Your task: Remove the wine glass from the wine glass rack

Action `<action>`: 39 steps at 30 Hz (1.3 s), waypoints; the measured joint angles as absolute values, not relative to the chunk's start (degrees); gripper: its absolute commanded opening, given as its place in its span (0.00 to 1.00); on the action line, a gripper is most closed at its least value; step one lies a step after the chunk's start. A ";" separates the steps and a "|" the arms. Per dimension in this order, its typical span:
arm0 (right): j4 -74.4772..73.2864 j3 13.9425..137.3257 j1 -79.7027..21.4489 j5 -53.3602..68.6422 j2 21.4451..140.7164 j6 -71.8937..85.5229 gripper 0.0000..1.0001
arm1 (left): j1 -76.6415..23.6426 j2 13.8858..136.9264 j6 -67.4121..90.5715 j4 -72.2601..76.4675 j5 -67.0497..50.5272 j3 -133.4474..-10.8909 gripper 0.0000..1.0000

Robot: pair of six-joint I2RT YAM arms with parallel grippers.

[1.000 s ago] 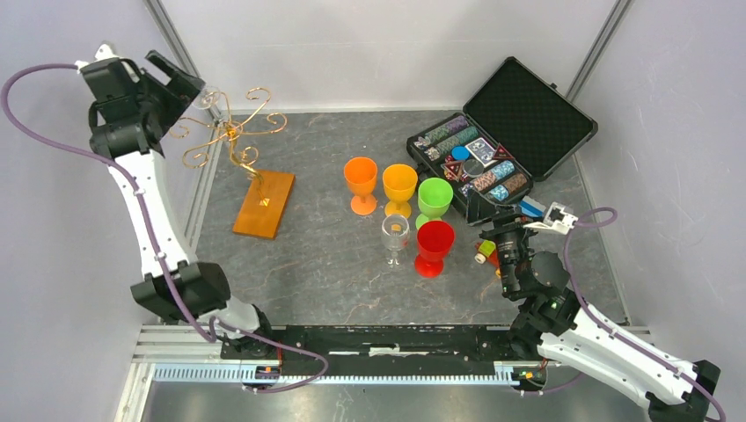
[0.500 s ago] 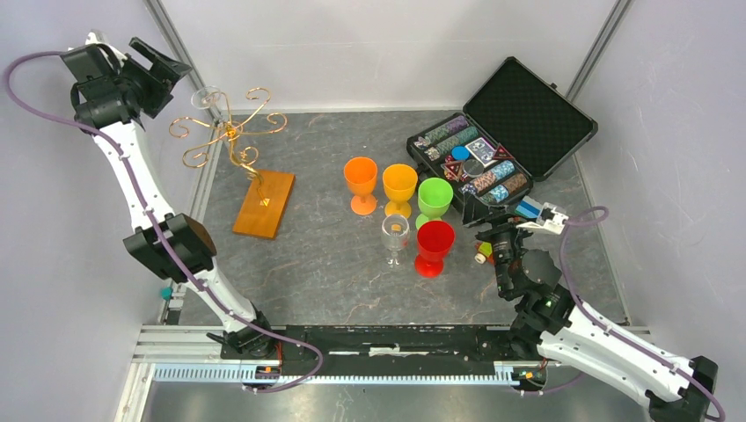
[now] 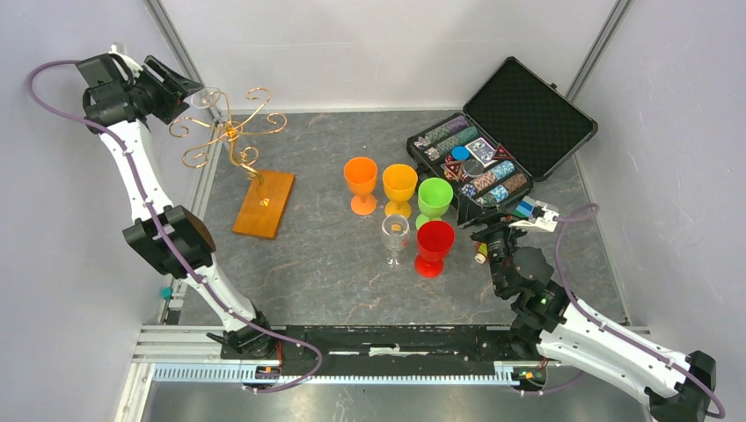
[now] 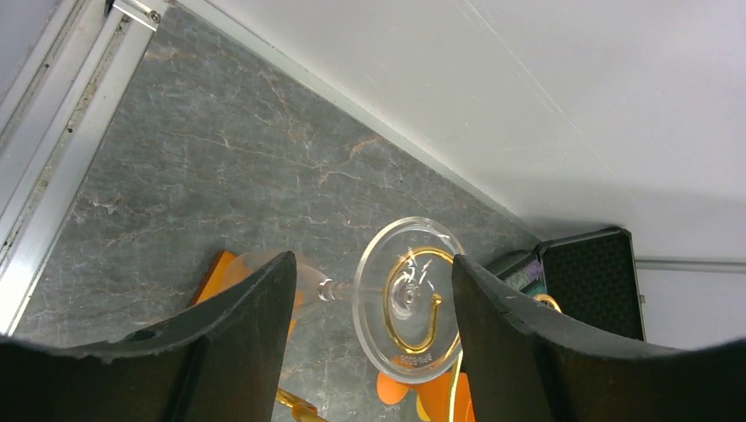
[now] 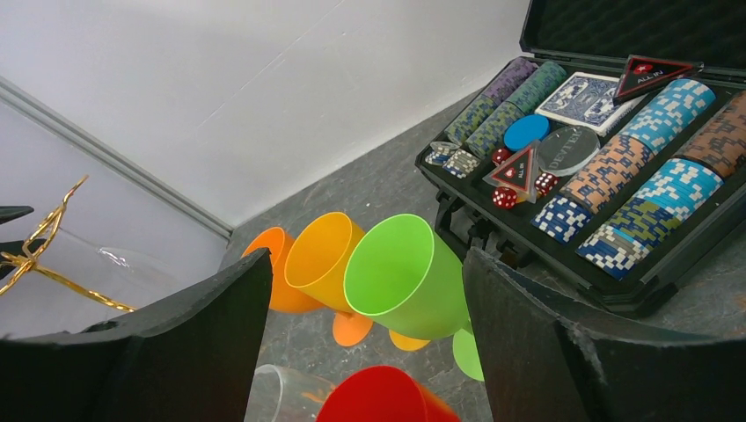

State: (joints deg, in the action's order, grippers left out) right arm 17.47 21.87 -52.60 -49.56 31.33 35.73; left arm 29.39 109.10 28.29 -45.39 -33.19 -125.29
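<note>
The left arm [image 3: 142, 180] and right arm [image 3: 607, 345] share one build: white link shells between bulky black joint housings. A purple cable [image 3: 44, 67] trails along each. The left gripper [image 4: 369, 268] and right gripper [image 5: 365, 264] have broad matte-black fingers [image 4: 237, 343] with rough edges.

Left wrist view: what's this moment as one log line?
left claw open, flanking clear wine glass | glass on gold wire rack | right claw open

clear glossy wine glass [image 4: 374, 303]; shiny gold wire rack [image 3: 230, 131], smooth wooden base [image 3: 264, 203]
</note>
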 measured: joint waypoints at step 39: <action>17.58 21.61 -52.01 -54.74 26.68 32.64 0.84 | 28.73 105.41 39.33 -38.41 -39.09 -119.33 0.02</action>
State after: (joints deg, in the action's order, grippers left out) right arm 17.58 21.61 -52.01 -54.74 26.68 32.64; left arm 28.73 105.41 39.33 -38.41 -39.09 -119.33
